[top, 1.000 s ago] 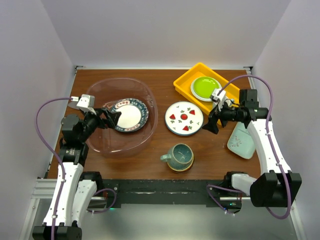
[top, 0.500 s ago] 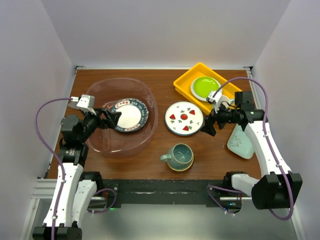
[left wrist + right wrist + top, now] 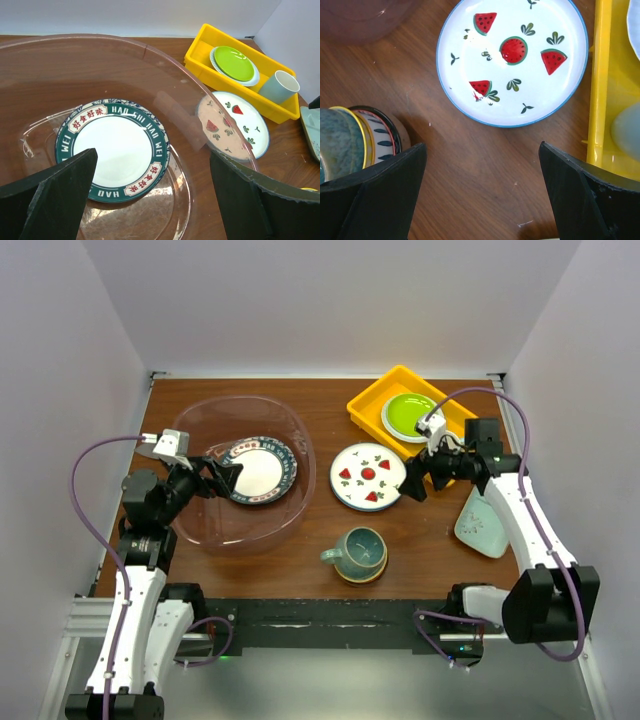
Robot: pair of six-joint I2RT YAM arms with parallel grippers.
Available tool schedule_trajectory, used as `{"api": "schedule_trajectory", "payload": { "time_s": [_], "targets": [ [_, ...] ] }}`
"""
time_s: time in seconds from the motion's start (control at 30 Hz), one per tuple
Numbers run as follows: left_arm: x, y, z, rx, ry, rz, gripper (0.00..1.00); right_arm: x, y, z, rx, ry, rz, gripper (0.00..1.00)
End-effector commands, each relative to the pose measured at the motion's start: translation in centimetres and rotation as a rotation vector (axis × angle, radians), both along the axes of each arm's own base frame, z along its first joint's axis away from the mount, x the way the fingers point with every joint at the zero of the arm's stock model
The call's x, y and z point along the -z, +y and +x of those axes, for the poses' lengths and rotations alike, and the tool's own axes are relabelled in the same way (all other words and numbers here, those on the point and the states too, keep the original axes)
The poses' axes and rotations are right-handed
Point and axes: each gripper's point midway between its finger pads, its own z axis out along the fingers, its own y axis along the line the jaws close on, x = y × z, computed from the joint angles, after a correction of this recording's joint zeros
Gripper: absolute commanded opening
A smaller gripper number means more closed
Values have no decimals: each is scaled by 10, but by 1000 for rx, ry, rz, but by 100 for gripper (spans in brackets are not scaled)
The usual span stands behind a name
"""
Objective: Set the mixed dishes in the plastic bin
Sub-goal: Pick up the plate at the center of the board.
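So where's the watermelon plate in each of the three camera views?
Top external: watermelon plate just right of centre.
Left wrist: right of middle, partly behind the bin's clear wall.
Right wrist: top centre.
Shared landmark: the yellow tray, right beside the plate in every view.

The clear, faintly pink bin (image 3: 205,530) stands on the left of the desk (image 3: 300,560). A lettered plate (image 3: 258,470) lies flat inside it. The watermelon plate (image 3: 368,477) lies flat just beside the bin. A teal mug (image 3: 360,550) sits in stacked bowls (image 3: 382,135). The mint dish (image 3: 484,523) lies far right.
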Motion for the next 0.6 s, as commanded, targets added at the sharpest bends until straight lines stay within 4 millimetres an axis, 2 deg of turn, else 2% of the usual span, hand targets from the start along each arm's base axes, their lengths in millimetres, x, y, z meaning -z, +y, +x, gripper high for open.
{"api": "schedule_trajectory", "payload": {
  "time_s": [0.0, 0.2, 0.57],
  "targets": [
    [-8, -1, 1, 9, -50, 6, 100, -2, -3, 17, 79, -8, 6, 98],
    [-8, -1, 1, 8, -50, 6, 100, 4, -6, 30, 166, 63, 17, 98],
    [-8, -1, 1, 6, -48, 6, 100, 15, 3, 43, 244, 148, 102, 98]
  ]
}}
